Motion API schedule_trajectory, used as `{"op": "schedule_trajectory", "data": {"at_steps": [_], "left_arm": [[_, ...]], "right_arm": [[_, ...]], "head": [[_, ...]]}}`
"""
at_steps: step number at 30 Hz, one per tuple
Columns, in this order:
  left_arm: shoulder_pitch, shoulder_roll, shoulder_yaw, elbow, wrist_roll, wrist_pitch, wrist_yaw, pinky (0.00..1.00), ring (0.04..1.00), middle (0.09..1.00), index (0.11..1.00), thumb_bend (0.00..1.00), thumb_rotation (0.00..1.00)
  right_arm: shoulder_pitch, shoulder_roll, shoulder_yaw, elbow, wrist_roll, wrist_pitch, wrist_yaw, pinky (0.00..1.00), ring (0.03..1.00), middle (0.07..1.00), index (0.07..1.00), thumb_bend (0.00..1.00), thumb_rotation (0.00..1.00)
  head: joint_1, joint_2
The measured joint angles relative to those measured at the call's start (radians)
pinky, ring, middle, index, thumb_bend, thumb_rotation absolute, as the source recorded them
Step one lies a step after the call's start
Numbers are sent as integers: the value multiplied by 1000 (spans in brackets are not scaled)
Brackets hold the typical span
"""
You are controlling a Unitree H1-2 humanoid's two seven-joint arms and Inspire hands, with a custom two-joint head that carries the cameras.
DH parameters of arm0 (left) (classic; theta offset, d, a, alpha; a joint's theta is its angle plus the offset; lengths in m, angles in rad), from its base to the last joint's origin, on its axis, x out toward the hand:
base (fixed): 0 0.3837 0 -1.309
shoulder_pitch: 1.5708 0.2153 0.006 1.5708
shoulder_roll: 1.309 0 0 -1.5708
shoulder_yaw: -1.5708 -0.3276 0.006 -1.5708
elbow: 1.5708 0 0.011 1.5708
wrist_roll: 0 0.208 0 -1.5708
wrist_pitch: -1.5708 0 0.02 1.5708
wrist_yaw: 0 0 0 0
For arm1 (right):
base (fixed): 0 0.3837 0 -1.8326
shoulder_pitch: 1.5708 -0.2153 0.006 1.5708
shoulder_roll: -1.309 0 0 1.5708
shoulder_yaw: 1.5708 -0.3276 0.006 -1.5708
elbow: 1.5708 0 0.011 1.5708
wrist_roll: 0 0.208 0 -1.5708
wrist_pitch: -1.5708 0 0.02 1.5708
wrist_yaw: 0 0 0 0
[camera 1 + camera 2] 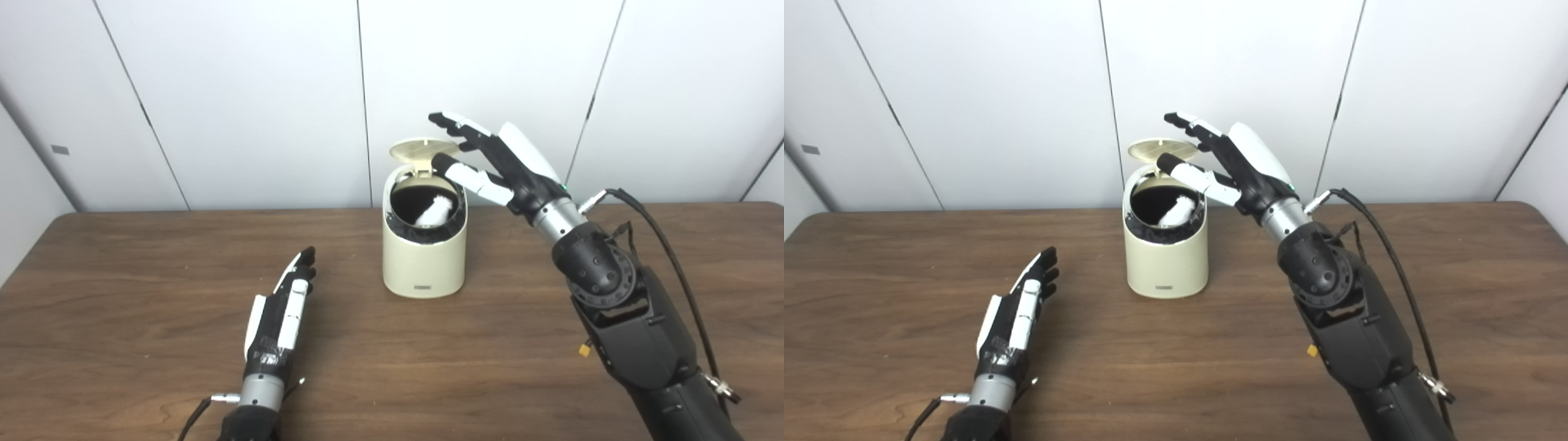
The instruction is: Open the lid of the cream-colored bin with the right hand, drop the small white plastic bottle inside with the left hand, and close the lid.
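The cream-colored bin (pixel 422 257) stands on the table's middle, its round lid (pixel 424 150) tipped up and open at the back. The small white plastic bottle (pixel 435 211) lies inside the black-lined opening; it also shows in the right eye view (pixel 1177 211). My right hand (pixel 490 159) is open, raised just right of the lid, its thumb over the bin's rim and its fingers stretched above and beside the lid. My left hand (pixel 288 306) is open and empty, fingers straight, low over the table to the left front of the bin.
The brown wooden table (pixel 122 294) stretches wide on both sides of the bin. White wall panels (pixel 245 92) stand close behind the table. A black cable (pixel 667 251) loops along my right forearm.
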Motion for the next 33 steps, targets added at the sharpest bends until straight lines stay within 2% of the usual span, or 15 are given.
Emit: {"op": "schedule_trajectory", "data": {"at_steps": [7, 11, 18, 24, 33], "left_arm": [[0, 1, -8, 12, 6, -4, 0, 930, 944, 951, 937, 605, 1000], [0, 1, -12, 12, 7, -4, -1, 921, 946, 951, 936, 603, 1000], [0, -1, -13, 12, 8, -9, 4, 909, 922, 931, 918, 585, 1000], [0, -2, -13, 12, 29, -39, 12, 896, 913, 919, 906, 582, 1000], [-1, -13, -2, 12, 37, -41, 37, 874, 919, 928, 916, 585, 1000]], "right_arm": [[30, -10, 15, -39, -21, 3, 19, 848, 895, 896, 873, 538, 1000], [44, -8, 21, -57, -40, 19, 36, 891, 927, 903, 871, 555, 1000], [60, -9, 23, -103, -55, 56, 77, 907, 946, 908, 872, 551, 1000], [73, -9, 23, -102, -55, 55, 84, 885, 928, 906, 884, 563, 1000], [84, -32, 42, -102, -72, 55, 120, 940, 986, 930, 902, 574, 1000]], "head": [[3, -3], [3, -3], [3, 3], [8, 5], [8, 8]]}}
